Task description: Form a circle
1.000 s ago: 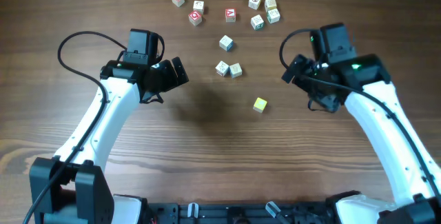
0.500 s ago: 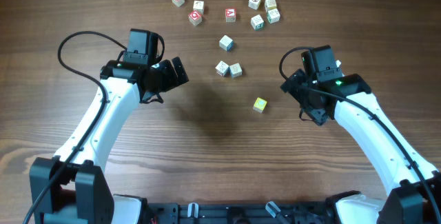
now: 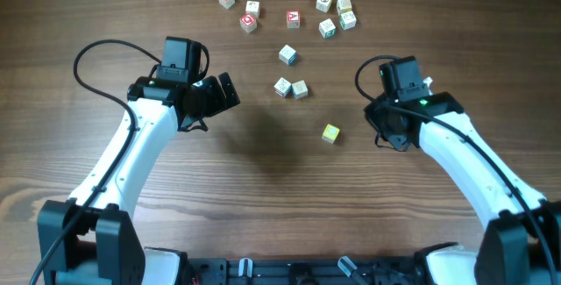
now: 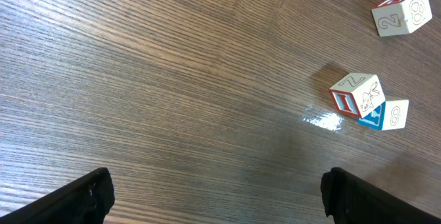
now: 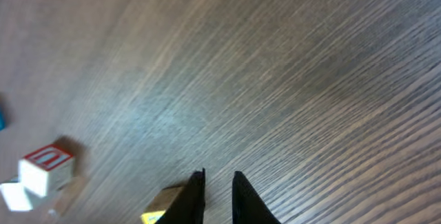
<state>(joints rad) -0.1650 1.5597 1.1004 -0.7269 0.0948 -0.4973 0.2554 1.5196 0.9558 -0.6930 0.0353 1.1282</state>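
Broadly, the wooden bench point(image 3: 263, 180) carries everything, with both arms reaching in from the near edge. The left arm point(image 3: 131, 153) slants up and inward, its wrist bent toward the middle. The right arm point(image 3: 473, 162) mirrors it, elbow out and wrist turned down toward the wood.

The left gripper point(image 4: 217, 189) stands wide open and empty, its fingers at the two bottom corners of its wrist view. The right gripper point(image 5: 217, 182) is closed to a thin slit with nothing between the fingers.

The letter cubes point(image 3: 329, 4) lie scattered, mostly along the far edge, in no ring. A touching pair point(image 3: 291, 88) sits right of the left gripper, well apart from it. A single yellow cube point(image 3: 330, 132) lies left of the right gripper, beside its fingers without being gripped.
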